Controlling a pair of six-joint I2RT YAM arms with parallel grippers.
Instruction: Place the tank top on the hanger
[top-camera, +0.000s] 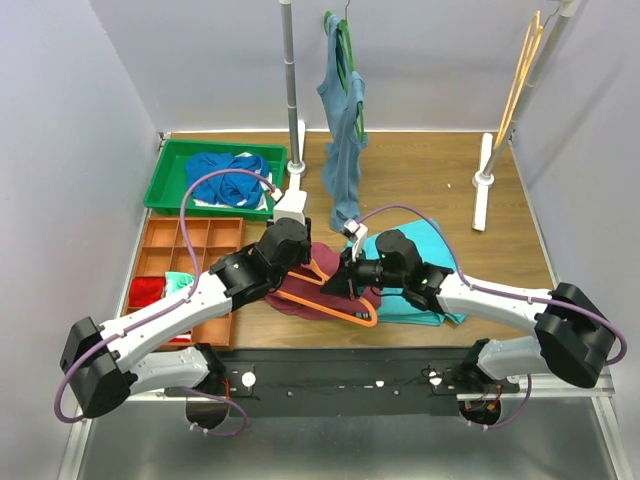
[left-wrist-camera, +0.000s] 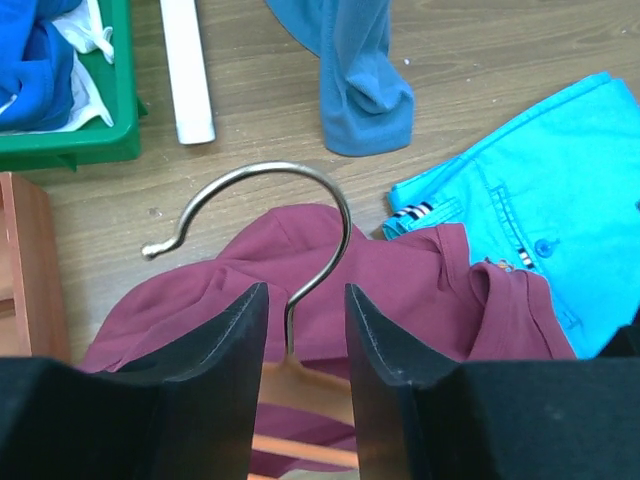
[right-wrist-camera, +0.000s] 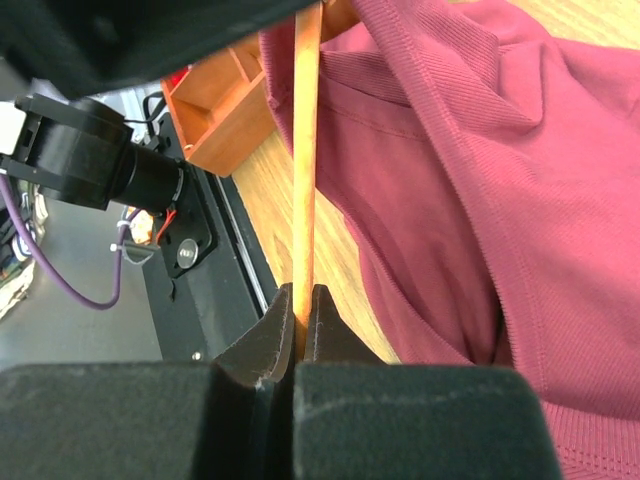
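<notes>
The maroon tank top (top-camera: 322, 256) lies bunched on the wooden table between my two grippers. The orange hanger (top-camera: 330, 310) is held up over it. In the left wrist view my left gripper (left-wrist-camera: 305, 300) is open; its jaws straddle the stem of the hanger's metal hook (left-wrist-camera: 272, 167) without touching it. The orange hanger neck (left-wrist-camera: 300, 385) shows below, over the tank top (left-wrist-camera: 400, 290). My right gripper (right-wrist-camera: 302, 300) is shut on the hanger's thin orange bar (right-wrist-camera: 305, 150), beside the tank top (right-wrist-camera: 480, 200). In the top view the left gripper (top-camera: 303, 262) and the right gripper (top-camera: 340, 280) are close together.
A green tray (top-camera: 165, 185) with blue garments stands at the back left, and an orange compartment box (top-camera: 190, 240) is in front of it. A grey-blue top on a green hanger (top-camera: 342, 150) hangs behind. A turquoise garment (top-camera: 430, 250) lies under the right arm. A white stand (top-camera: 483, 190) is at the right.
</notes>
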